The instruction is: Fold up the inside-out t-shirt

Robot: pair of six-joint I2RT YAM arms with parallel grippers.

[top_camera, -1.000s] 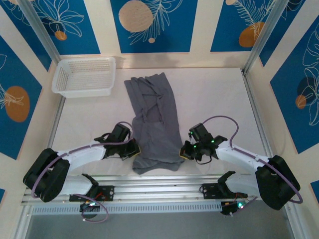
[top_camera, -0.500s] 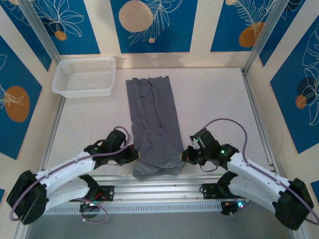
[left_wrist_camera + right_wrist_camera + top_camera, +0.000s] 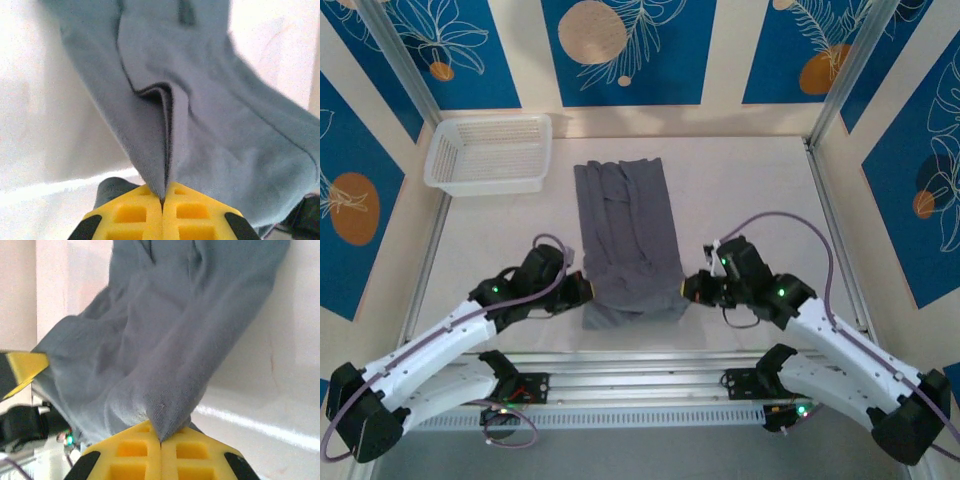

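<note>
Top external view: the dark grey t-shirt (image 3: 625, 225) lies as a long narrow strip down the middle of the white table (image 3: 760, 190). Its near end is caught between the two grippers.

The left gripper (image 3: 582, 290) is at the shirt's near left corner, and the right gripper (image 3: 692, 289) is at the near right corner. The hem bunches in a thick fold between them. From there the cloth runs straight away from both grippers towards the back wall.

Through the left wrist camera, the yellow pads (image 3: 131, 215) are pressed together with a ridge of grey fabric pinched in the seam between them. The cloth fans out ahead and to the right of the fingers, hiding most of the table beyond.

The right wrist camera shows the same thing: jaws clamped tight on a peak of fabric, and the shirt rising ahead of them and blocking the view. A yellow-and-black tip at the left edge there is probably the other gripper's finger, though I can't be sure.

A white mesh basket (image 3: 490, 152) sits well ahead of the left gripper and off to its left, apart from the shirt. Blue leaf-patterned panels (image 3: 625, 50) stand behind.
</note>
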